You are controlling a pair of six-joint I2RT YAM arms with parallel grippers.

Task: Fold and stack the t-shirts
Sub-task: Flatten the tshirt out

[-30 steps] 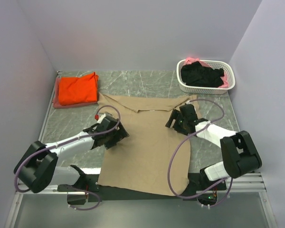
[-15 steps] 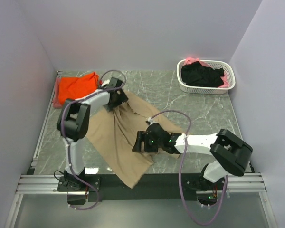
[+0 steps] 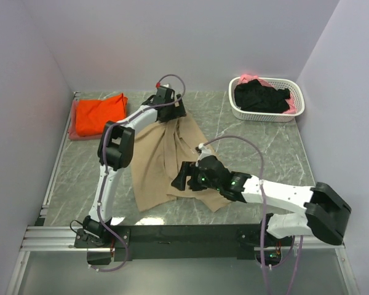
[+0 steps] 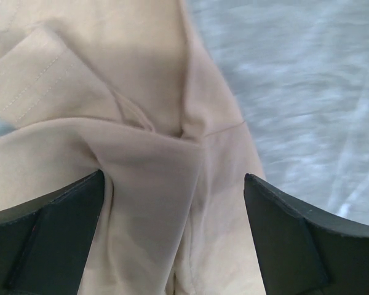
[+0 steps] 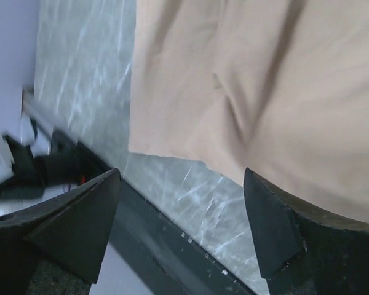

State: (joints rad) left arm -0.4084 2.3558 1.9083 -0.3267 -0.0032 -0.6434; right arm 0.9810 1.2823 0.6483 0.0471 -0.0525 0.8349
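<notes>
1. Finished work: one orange t-shirt lies folded at the upper left of the top view. A reddish edge shows beneath it, and I cannot tell what that layer is.
2. Work in hand: the tan t-shirt lies at centre frame on the table. It is bunched at the upper centre and fans out wide below, with parts spreading toward the lower left and the lower right. I judge this fold incomplete, as the edges are uneven and creases remain.
3. My left gripper hangs over the shirt's upper end. Its jaws stand wide apart and clamp nothing, and bunched tan cloth lies below them.
4. My right gripper hangs over the shirt's lower part, above the hem. Its jaws are likewise apart and hold nothing.
5. Outstanding: black t-shirts and a pink t-shirt sit heaped and unfolded in the white basket at the upper right.
6. Assessment: well under half done. One garment is stacked, one is partway and the basket's contents are untouched.
7. Surface: grey-green marbled, smooth and flat, with a metal rail along the bottom of the frame.
8. Room: plain pale lilac walls close in the left, top and right.
</notes>
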